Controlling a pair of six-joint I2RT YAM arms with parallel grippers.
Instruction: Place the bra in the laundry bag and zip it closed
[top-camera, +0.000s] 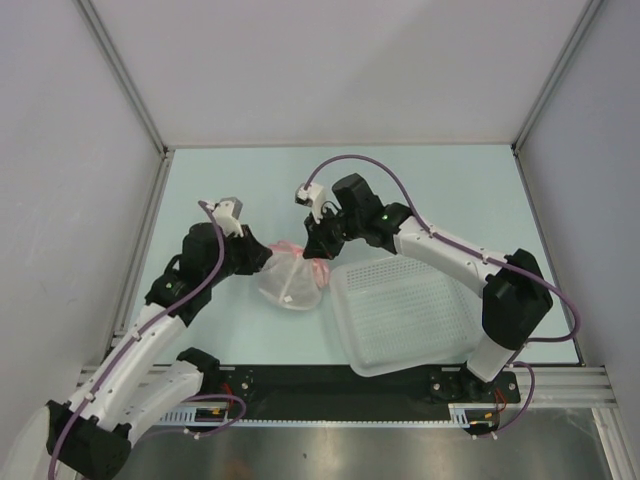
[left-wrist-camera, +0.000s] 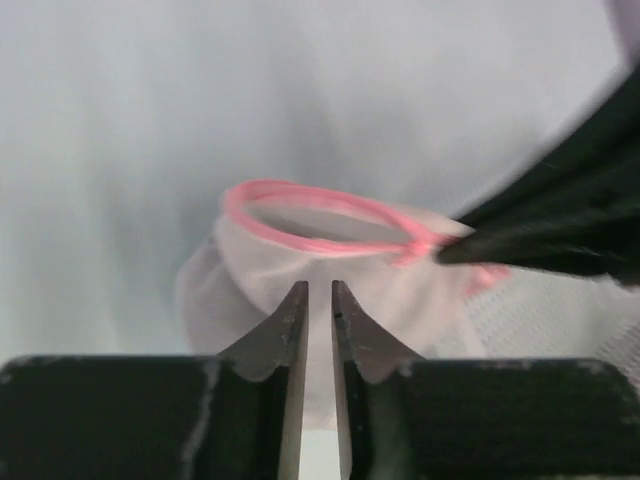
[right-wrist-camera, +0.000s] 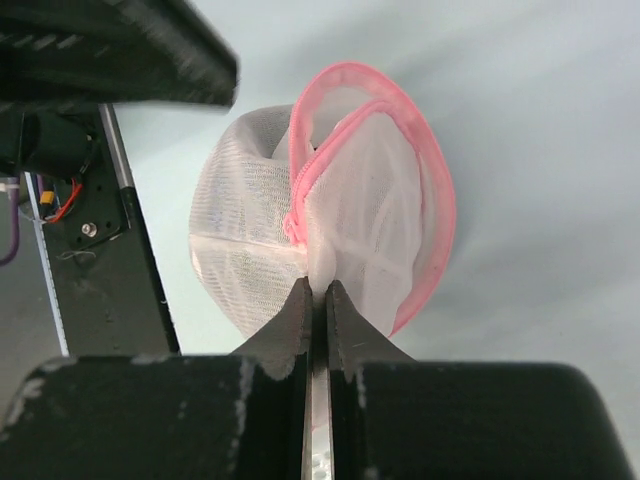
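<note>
The laundry bag (top-camera: 290, 285), a white mesh pouch with a pink zipper rim, sits between my two grippers left of centre. My right gripper (top-camera: 318, 248) (right-wrist-camera: 320, 283) is shut on a fold of mesh just under the pink zipper trim. The laundry bag (right-wrist-camera: 370, 220) bulges beyond its tips. My left gripper (top-camera: 268, 258) (left-wrist-camera: 320, 285) is shut at the bag's left side with only a thin slit between its fingers. White mesh shows through that slit, and I cannot tell whether any is pinched. In the left wrist view the laundry bag (left-wrist-camera: 270, 250) has its pink rim gaping open. The bra is hidden.
A white perforated plastic basket (top-camera: 410, 315) lies right of the bag, under my right arm. Metal frame posts and grey walls border the pale table (top-camera: 250, 185). The black rail with both arm bases (top-camera: 330, 390) runs along the near edge.
</note>
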